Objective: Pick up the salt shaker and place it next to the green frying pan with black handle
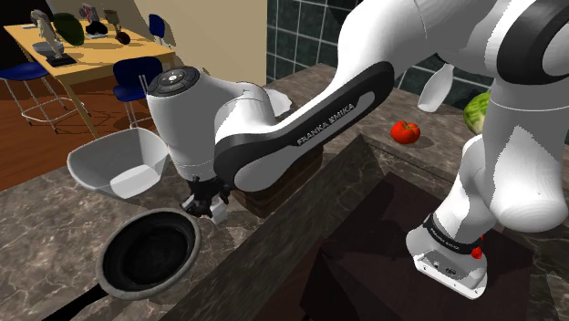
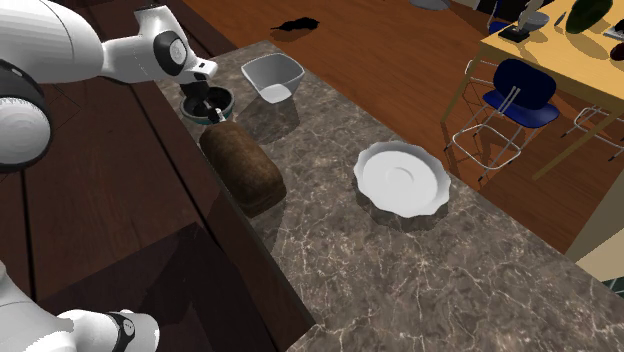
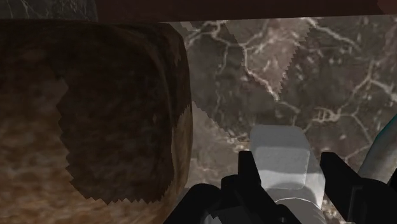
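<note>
My black gripper (image 1: 204,202) hangs low over the marble counter, just beside the rim of the frying pan (image 1: 194,244), whose inside is dark and whose black handle (image 1: 68,308) runs toward the shoulder view's lower left. Between the fingers sits a small pale salt shaker (image 3: 280,158), and the gripper (image 3: 287,167) looks shut on it. The shaker shows white at the fingertips (image 1: 217,212). In the second exterior view the gripper (image 2: 209,108) is over the pan's (image 2: 229,98) near edge.
A brown loaf of bread (image 2: 243,166) lies on the counter close to the gripper, on the side away from the pan. A white square bowl (image 1: 123,162) stands beyond the pan. A scalloped white plate (image 2: 402,180), a tomato (image 1: 405,131) and a watermelon (image 1: 473,110) lie farther off.
</note>
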Robot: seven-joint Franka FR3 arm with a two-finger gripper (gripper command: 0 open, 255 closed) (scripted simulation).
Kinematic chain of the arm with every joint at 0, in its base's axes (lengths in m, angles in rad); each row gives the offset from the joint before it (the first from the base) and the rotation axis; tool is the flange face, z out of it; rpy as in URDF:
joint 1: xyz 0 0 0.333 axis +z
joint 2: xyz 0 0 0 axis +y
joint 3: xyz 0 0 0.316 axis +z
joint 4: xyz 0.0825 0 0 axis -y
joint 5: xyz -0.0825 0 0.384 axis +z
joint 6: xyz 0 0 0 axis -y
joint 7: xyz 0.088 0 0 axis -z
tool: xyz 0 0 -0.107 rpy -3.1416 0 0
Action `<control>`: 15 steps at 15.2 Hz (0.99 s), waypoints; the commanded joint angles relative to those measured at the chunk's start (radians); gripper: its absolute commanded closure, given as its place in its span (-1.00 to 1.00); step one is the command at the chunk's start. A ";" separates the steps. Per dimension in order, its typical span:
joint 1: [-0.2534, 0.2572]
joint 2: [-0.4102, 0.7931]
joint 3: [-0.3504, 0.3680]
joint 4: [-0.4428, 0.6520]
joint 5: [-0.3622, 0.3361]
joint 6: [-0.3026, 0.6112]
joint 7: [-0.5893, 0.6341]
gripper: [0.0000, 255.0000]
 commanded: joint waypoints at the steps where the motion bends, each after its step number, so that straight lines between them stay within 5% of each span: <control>1: 0.000 0.000 0.000 0.000 0.000 0.000 0.000 -1.00; 15: 0.004 -0.048 0.015 0.061 0.029 -0.105 -0.019 -1.00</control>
